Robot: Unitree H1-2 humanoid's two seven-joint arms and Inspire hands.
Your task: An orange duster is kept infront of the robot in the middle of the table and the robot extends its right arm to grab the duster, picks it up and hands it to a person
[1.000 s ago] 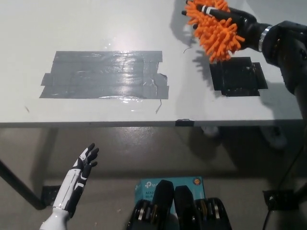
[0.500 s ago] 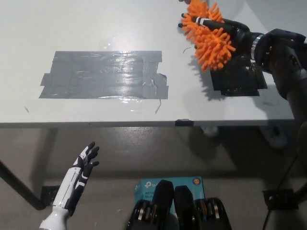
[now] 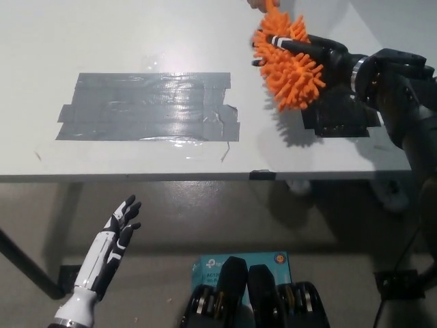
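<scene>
Head view, mid-task. I am holding the orange duster [image 3: 288, 67] in my black right hand [image 3: 321, 53] at the upper right of the frame, lifted clear of the desk [image 3: 123, 41]; its shadow is falling on the white surface just below it. The grasp and the lift are therefore reading as done, and the handover is what is remaining. At the very top edge, just above the duster, a small skin-toned shape, probably a person's fingertip [image 3: 255, 3], is showing, so I am judging the transfer to be close but not yet made. My right hand has its fingers around the duster, with the fluffy strands spilling out to the left and below; how tight the grip is, and whether the fingers are closing or opening, I cannot tell. Below the hand a black taped patch [image 3: 345, 121] is lying on the desk, and a broad grey tape patch [image 3: 147, 106] is occupying the middle left. My white left hand [image 3: 116, 229] is resting at the lower left, below the desk edge, fingers spread and holding nothing.
</scene>
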